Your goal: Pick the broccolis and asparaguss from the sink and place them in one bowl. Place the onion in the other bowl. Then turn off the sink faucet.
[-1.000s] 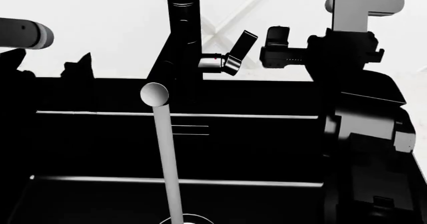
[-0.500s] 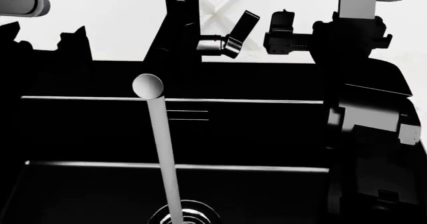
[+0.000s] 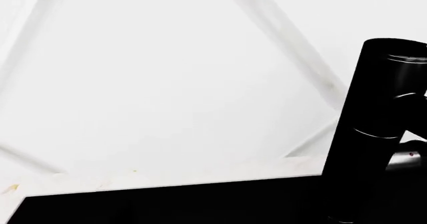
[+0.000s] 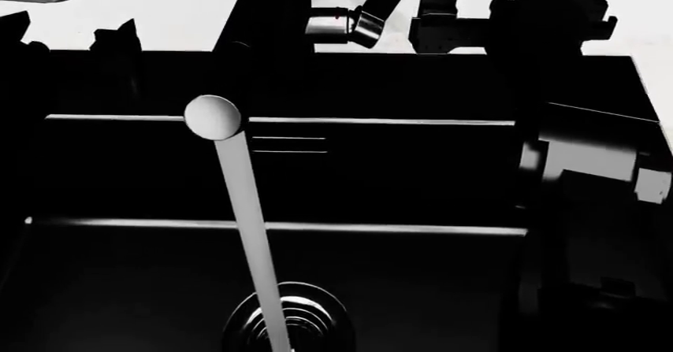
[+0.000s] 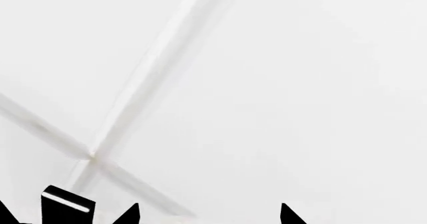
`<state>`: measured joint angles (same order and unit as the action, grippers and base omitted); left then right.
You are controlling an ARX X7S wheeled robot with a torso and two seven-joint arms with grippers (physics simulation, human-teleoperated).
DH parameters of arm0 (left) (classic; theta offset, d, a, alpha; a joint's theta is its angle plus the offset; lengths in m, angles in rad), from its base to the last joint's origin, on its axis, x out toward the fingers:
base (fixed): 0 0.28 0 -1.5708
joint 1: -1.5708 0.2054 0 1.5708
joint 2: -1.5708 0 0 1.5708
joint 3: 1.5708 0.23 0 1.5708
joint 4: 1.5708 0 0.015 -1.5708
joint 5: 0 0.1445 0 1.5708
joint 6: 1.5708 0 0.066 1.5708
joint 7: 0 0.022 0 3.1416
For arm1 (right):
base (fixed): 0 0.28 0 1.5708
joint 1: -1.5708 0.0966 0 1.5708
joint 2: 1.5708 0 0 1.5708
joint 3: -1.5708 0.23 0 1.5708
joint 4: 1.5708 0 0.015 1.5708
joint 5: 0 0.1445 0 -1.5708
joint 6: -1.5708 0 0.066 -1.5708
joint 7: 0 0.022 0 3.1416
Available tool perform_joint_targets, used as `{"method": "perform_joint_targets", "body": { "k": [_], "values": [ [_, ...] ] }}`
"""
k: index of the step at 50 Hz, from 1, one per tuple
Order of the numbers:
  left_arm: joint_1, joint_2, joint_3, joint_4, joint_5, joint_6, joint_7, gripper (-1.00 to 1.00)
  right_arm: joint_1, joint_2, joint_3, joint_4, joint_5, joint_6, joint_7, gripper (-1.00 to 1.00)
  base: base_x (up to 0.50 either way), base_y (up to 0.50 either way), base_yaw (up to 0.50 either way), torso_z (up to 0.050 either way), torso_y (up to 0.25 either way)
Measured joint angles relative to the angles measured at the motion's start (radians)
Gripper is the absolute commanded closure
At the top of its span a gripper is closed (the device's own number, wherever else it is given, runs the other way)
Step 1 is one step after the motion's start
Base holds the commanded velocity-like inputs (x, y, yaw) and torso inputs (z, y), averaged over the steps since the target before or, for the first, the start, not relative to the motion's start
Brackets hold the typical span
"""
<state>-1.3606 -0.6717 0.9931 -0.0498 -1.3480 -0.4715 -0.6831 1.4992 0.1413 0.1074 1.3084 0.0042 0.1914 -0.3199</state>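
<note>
The black faucet [image 4: 268,13] stands behind the black sink [image 4: 126,289]. Its spout end [image 4: 213,116] pours a white water stream [image 4: 250,242] onto the drain [image 4: 305,320]. The faucet handle [image 4: 377,7] sticks up at a slant, and its tip shows in the right wrist view [image 5: 65,207]. My right gripper [image 4: 442,17] is just right of the handle, open and empty, its fingertips [image 5: 131,215] apart against the white wall. My left gripper [image 4: 68,37] is at the far left, fingers apart. The faucet body shows in the left wrist view [image 3: 380,134]. No broccoli, asparagus, onion or bowl is in view.
My right arm [image 4: 578,155] fills the right side over the sink's edge. A white tiled wall [image 4: 158,5] lies behind the faucet. The sink's back ledge [image 4: 315,120] runs across the view.
The head view has tilted down: faucet, handle and both grippers have shifted up in the picture, and more of the drain has come into view. The right gripper stays beside the handle. Water still runs.
</note>
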Motion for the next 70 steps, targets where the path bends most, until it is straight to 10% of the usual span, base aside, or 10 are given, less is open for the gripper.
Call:
{"method": "perform_joint_targets", "body": {
  "k": [70],
  "values": [
    [0.003, 0.004, -0.025, -0.052, -0.036, -0.012, 0.006, -1.00, 0.092, -0.065, 0.002, 0.001, -0.056, 0.042, -0.098, -1.00, 0.00, 0.00, 0.00, 0.005, -0.031]
  ]
}}
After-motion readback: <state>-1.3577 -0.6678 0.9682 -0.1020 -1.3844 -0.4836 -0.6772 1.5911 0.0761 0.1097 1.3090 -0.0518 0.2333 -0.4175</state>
